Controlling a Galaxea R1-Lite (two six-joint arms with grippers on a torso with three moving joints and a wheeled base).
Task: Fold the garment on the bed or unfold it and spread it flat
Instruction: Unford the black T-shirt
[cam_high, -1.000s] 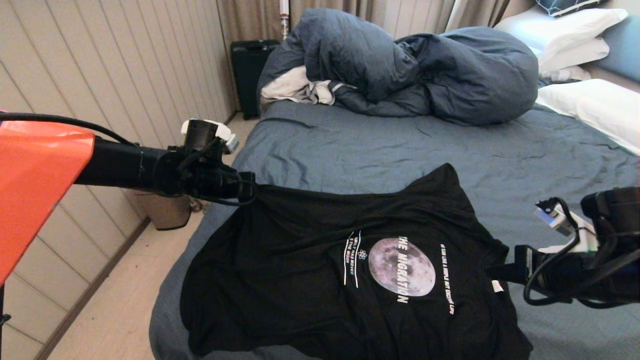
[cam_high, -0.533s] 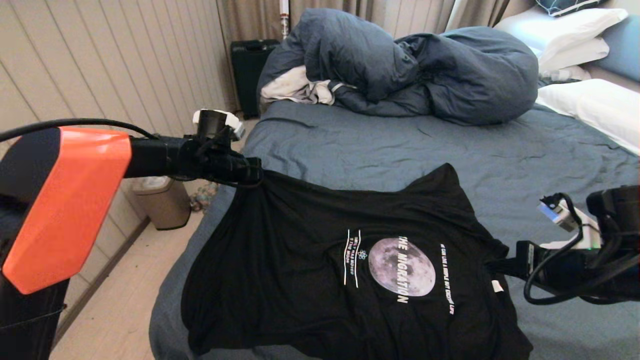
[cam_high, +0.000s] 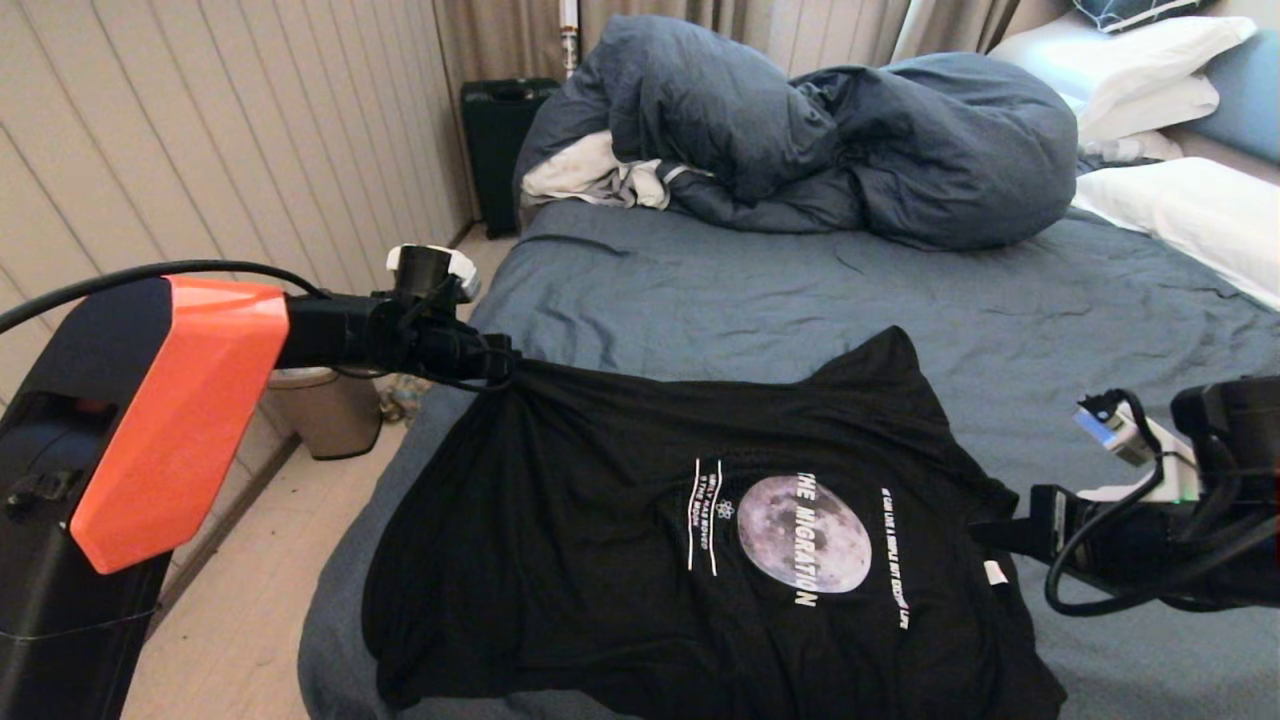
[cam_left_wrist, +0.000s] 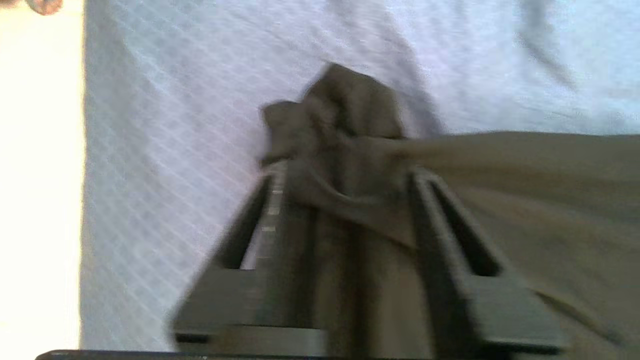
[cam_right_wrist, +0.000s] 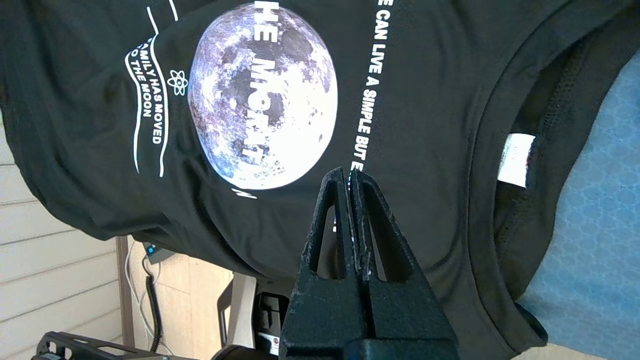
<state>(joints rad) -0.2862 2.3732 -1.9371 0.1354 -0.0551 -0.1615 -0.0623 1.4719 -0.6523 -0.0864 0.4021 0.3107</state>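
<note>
- The garment (cam_high: 640, 540), a black T-shirt with a grey moon print and white lettering, is seen spread over the near part of the bed (cam_high: 760, 300), print side up, its lower edge draped over the bed's near-left corner.
- One corner of the garment is lifted off the sheet at the bed's left edge, where the left gripper (cam_high: 497, 367) is positioned.
- In the left wrist view the left gripper (cam_left_wrist: 345, 185) is shown with its fingers (cam_left_wrist: 430, 210) set apart, and a bunched wad of the dark fabric (cam_left_wrist: 345, 130) is lodged between them and draped past their tips; the fabric is not seen pinched flat.
- The right gripper (cam_high: 1000, 541) is held low at the garment's right side, close to the collar, pointing toward the print.
- In the right wrist view the right gripper (cam_right_wrist: 349, 175) is seen with its fingers pressed together, and nothing is caught between them; the moon print (cam_right_wrist: 262, 95) and the white collar label (cam_right_wrist: 516, 160) are in sight beyond the tips.
- A bulky dark-blue duvet (cam_high: 800, 130) is heaped at the far side of the bed, with a white cloth (cam_high: 590, 175) tucked at its left end.
- White pillows (cam_high: 1190, 215) are seen at the bed's right edge.
</note>
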